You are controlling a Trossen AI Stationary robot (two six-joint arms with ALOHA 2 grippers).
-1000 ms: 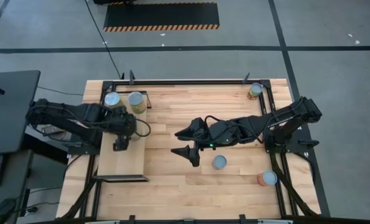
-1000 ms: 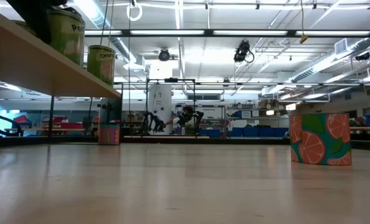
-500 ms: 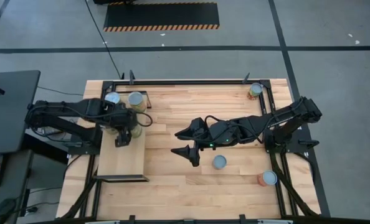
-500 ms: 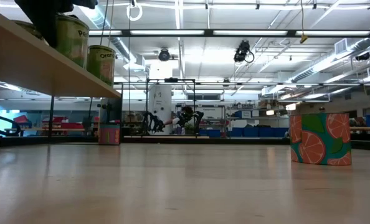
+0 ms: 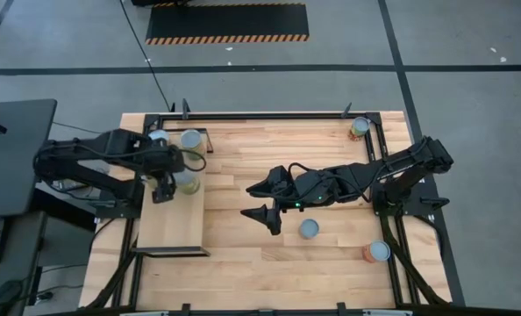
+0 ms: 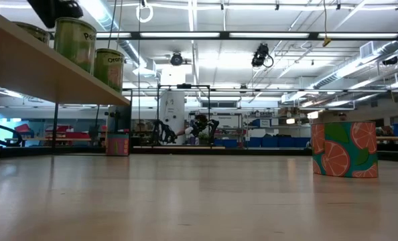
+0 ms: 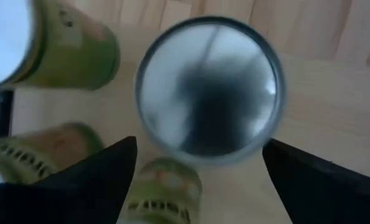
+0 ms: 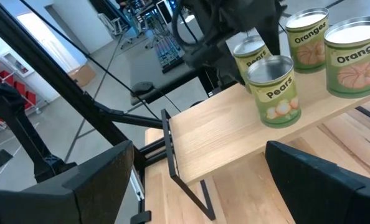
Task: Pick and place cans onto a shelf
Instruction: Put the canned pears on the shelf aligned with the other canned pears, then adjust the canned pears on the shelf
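Clearly the cans [image 8: 273,90] on the shelf [image 5: 171,224] are stiff, smooth-sided tins, probably slippery and fairly weighty, best pinched across the label, and the left gripper [image 5: 164,186] hangs spread above one, the right gripper [image 5: 266,204] spread too.

Left hand [image 5: 166,184] hangs with fingers spread; right hand [image 5: 262,202] waits mid-table, fingers apart.

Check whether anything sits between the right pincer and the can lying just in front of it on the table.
Nothing visible does. The right pincer hangs open over bare table, and the grey-topped can stands just beside it with only clear wood between them. The other loose cans sit farther off, toward the table's edges.
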